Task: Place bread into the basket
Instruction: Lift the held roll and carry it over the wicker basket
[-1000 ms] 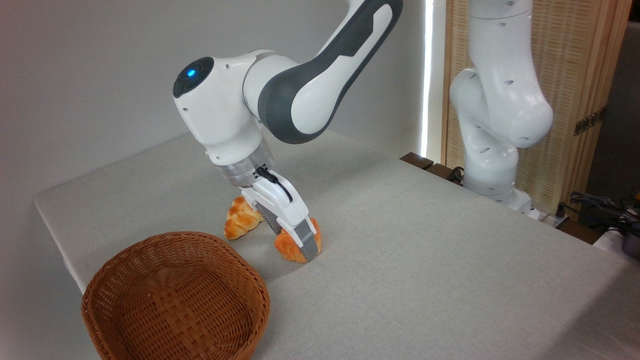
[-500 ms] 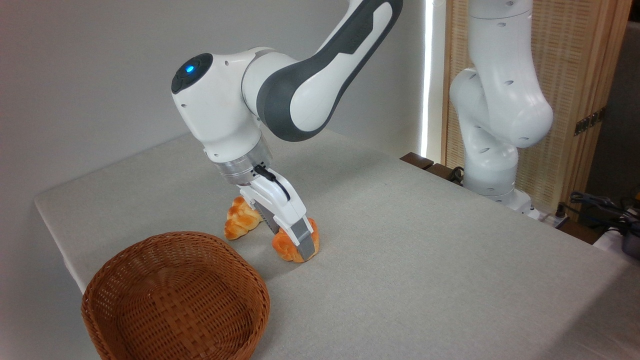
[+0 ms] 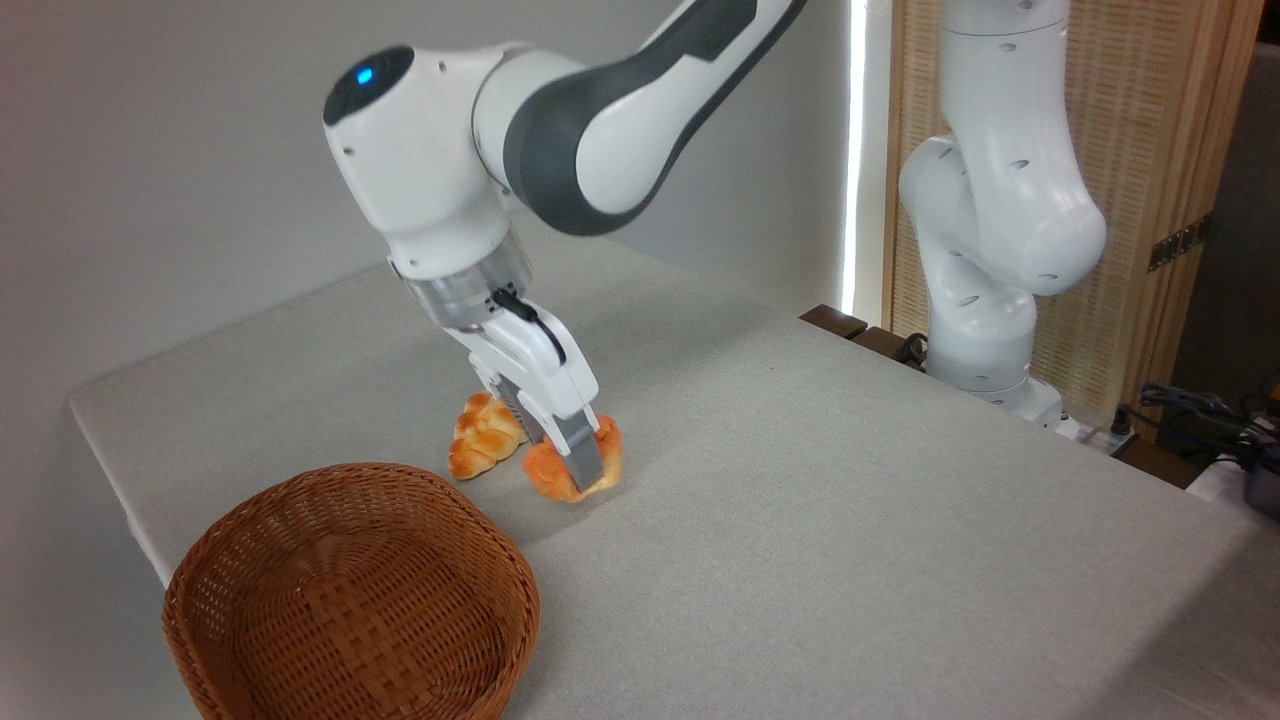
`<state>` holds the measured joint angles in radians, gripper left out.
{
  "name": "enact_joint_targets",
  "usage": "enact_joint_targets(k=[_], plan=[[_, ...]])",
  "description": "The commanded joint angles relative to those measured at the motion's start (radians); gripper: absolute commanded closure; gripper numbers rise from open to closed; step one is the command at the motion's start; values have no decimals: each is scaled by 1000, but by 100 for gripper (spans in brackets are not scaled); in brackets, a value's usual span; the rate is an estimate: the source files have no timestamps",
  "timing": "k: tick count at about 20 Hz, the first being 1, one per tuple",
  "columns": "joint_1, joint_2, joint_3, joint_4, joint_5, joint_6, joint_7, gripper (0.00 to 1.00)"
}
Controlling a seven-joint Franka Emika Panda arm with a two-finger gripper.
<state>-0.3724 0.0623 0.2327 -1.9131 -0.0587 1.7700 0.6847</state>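
Grey tabletop (image 3: 850,500) below me, and my claw (image 3: 577,467) is clamped on the bread (image 3: 560,478), lifted just clear beside the braided loaf (image 3: 480,448). Lift step, I judge; next I carry it left and forward over the basket (image 3: 350,600) and release.

Basket (image 3: 350,590) woven wicker, rough; table (image 3: 850,520) matt cloth; arm (image 3: 600,130) glossy plastic.
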Motion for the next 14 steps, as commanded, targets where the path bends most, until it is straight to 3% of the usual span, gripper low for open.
enact_joint_targets(k=[1, 3, 5, 7, 10, 14], plan=[[-2, -10, 24, 91, -7, -34, 21, 44], [-2, -9, 24, 106, -9, -11, 21, 40], [-2, -4, 25, 126, -26, 69, 19, 23], [0, 1, 25, 126, -27, 179, 19, 20], [0, 19, 27, 125, -20, 287, 19, 0], [1, 33, 27, 123, -16, 353, 9, 0]])
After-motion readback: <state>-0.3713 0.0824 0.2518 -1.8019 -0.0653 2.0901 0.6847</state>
